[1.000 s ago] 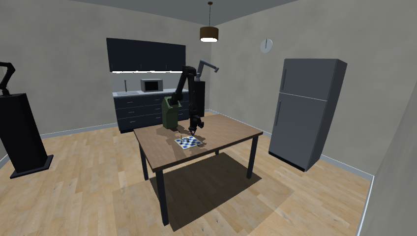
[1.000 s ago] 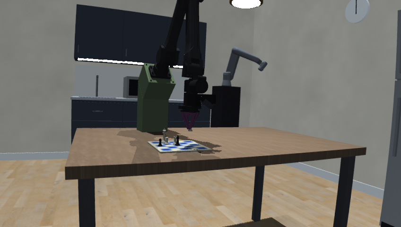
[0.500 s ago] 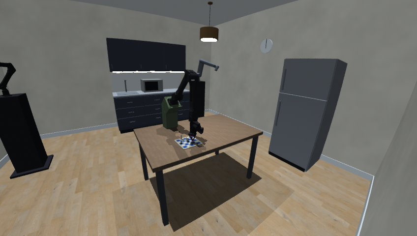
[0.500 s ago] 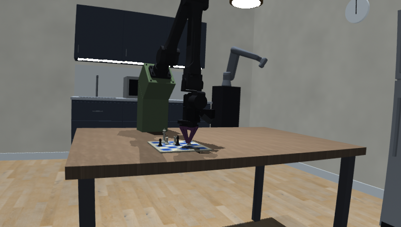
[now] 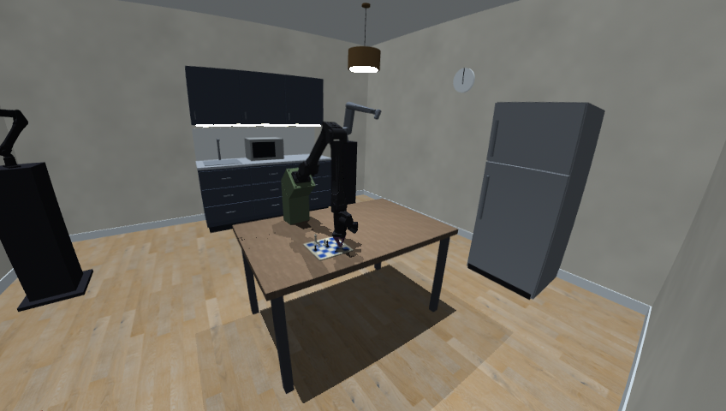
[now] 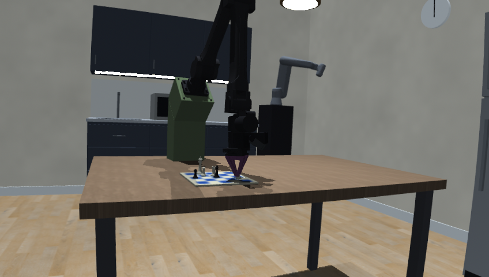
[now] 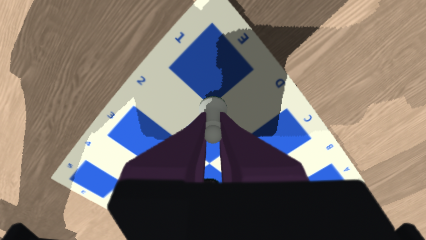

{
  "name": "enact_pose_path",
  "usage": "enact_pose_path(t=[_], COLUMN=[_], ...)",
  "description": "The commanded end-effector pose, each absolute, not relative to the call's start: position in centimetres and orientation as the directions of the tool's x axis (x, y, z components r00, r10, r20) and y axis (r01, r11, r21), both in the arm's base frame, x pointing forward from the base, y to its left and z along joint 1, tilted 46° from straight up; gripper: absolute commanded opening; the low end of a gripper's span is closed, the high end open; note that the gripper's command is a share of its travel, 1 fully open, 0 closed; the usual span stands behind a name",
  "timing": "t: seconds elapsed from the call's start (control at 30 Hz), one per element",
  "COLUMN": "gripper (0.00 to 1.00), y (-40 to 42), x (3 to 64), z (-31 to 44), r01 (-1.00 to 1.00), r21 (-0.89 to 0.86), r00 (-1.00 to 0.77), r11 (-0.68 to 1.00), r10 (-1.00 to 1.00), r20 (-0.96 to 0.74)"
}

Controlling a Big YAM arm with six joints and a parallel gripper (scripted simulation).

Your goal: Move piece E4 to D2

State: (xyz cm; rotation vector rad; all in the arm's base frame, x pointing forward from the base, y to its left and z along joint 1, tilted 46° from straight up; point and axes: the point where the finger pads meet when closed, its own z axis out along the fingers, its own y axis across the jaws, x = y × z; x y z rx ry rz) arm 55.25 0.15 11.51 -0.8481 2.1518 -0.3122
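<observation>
The small blue-and-white chessboard [image 5: 327, 248] lies on the wooden table; it also shows in the exterior view [image 6: 219, 178] and fills the wrist view [image 7: 210, 115]. My gripper [image 7: 213, 120] is shut on a light-coloured pawn [image 7: 212, 112] and holds it upright, low over the board's corner near the E and D letters and the digits 1 and 2. The pawn's base sits just below the blue E1 square [image 7: 211, 61]. Its base is in view, but I cannot tell whether it touches the board. In the exterior view the purple fingers [image 6: 236, 174] reach down to the board's right end.
Several other pieces stand at the board's far left end: a black pawn [image 6: 195, 174], a tall white piece [image 6: 200, 164] and a black piece [image 6: 216, 171]. The arm's green base [image 6: 188, 125] stands behind the board.
</observation>
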Motion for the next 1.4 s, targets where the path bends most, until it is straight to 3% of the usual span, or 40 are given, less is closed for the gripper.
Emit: enact_pose_path(t=[0.0, 1.37], gripper=[0.0, 0.0], y=[-1.18, -1.14], x=[54.01, 54.52], z=[11.04, 10.25], r01=[-0.45, -0.453], r21=[-0.465, -0.461], r00=[-0.509, -0.513], r11=[0.763, 0.763], r10=[-0.646, -0.647], r20=[-0.568, -0.565])
